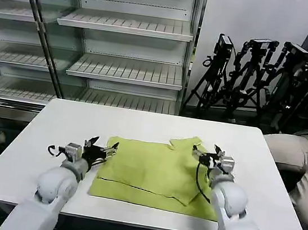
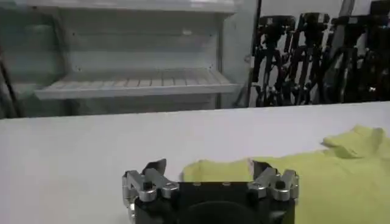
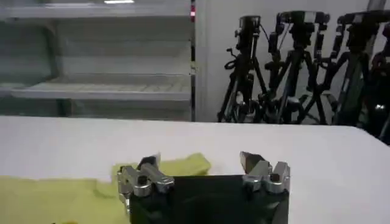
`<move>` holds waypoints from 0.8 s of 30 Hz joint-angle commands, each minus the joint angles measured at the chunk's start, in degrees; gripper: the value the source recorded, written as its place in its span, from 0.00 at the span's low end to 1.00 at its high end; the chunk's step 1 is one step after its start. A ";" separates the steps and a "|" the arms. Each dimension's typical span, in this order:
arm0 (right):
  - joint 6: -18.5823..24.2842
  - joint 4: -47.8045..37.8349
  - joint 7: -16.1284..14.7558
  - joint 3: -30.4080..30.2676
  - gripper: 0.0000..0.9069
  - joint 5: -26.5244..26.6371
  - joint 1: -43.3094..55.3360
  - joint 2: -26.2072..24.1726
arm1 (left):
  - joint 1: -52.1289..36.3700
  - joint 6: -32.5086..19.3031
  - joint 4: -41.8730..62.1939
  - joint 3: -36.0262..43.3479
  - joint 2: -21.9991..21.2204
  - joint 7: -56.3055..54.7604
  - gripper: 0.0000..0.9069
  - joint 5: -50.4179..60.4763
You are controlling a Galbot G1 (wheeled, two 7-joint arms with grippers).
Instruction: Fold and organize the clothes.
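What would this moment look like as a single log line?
shirt: partly folded on table | left gripper: open, shirt's left edge | right gripper: open, right edge

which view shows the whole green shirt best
The head view: the shirt lies partly folded on the white table, mostly visible between the two open end effectors. The left wrist view catches just its near corner and a sleeve; the right wrist view shows a strip and a sleeve.
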 commanded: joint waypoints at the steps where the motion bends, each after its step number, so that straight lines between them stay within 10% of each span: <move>1: -0.42 -12.75 -0.46 -1.92 1.00 0.01 8.77 2.03 | -10.35 0.05 14.74 3.72 -0.49 1.85 1.00 -2.30; 12: -0.37 -16.91 -0.18 -1.79 1.00 0.73 10.78 3.32 | -9.81 0.08 14.94 4.55 -0.54 2.12 1.00 -1.83; 13: -0.37 -16.97 -0.03 -1.92 1.00 0.73 10.78 3.47 | -9.71 0.06 15.00 4.54 -0.66 2.32 0.89 -1.82; 14: -0.39 -16.91 -0.35 -2.13 1.00 0.75 10.68 3.43 | -9.48 0.06 14.97 4.69 -0.75 2.12 0.36 -1.80; 15: -0.49 -16.80 -0.44 -2.58 0.76 0.75 10.53 3.29 | -9.39 0.05 14.87 4.70 -0.78 2.10 0.02 -1.80; 16: -0.57 -16.82 -0.42 -2.86 0.56 0.81 10.44 3.31 | -8.99 0.06 14.72 4.78 -0.71 2.14 0.02 -1.75; 17: -1.14 -16.89 -0.29 -2.98 0.02 1.37 10.40 3.36 | -8.81 0.07 14.63 4.76 -0.72 2.15 0.02 -1.70; 24: -1.24 -17.51 -0.72 -2.85 0.00 2.63 10.71 3.46 | -8.44 0.07 14.23 4.80 -0.94 2.05 0.02 -1.32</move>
